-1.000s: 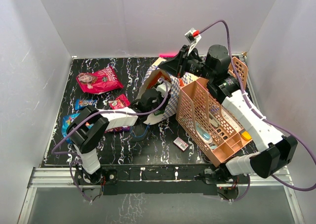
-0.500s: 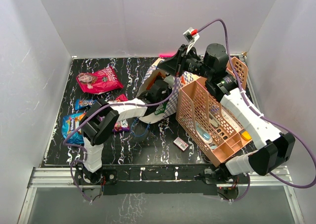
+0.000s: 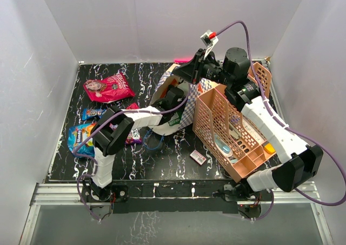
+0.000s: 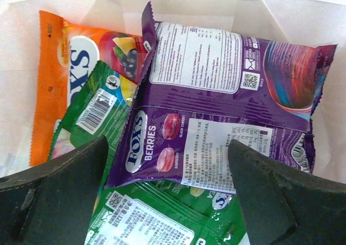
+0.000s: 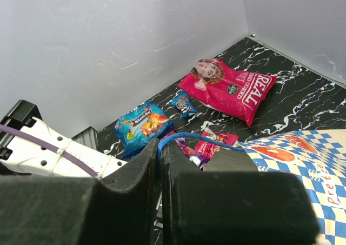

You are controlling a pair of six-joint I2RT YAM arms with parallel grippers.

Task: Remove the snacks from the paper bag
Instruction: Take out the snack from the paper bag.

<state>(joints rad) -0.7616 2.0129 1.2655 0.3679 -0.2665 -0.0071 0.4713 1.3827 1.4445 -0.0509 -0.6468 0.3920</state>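
Several snacks are lying inside the paper bag (image 3: 189, 108). A purple Fox's Berries packet (image 4: 216, 153) is sitting on top in the middle, and a second purple packet (image 4: 232, 61) is lying just behind it with its printed back up. An orange Fox's packet (image 4: 65, 66) is tucked under them at the left, a green packet (image 4: 89, 115) with a barcode is overlapping the orange one, and another green packet (image 4: 157, 223) is poking out underneath at the near edge. The left hand (image 4: 167, 147) is hovering over this pile with its fingers (image 4: 59, 191) spread wide, released and gripping nothing, one finger showing on each side of the Berries packet. From above, the left arm is reaching into the mouth of the blue-and-white checkered bag, which is sitting near the middle of the counter (image 3: 162, 166), just beside a peach perforated rack (image 3: 230, 131). The right hand (image 5: 160, 147) is clenched on the bag's blue cord handle (image 5: 189, 137) at the far side. Other snacks are already lying out on the black marbled counter to the left: a pink-red bag (image 5: 230, 88) far back, a small blue pack (image 5: 184, 103) nearer, a blue chip bag (image 5: 141, 123) by the left edge, and small pink and purple packs (image 5: 208, 147) close to the paper bag. A small white-pink box (image 3: 198, 157) is lying in front of the rack.
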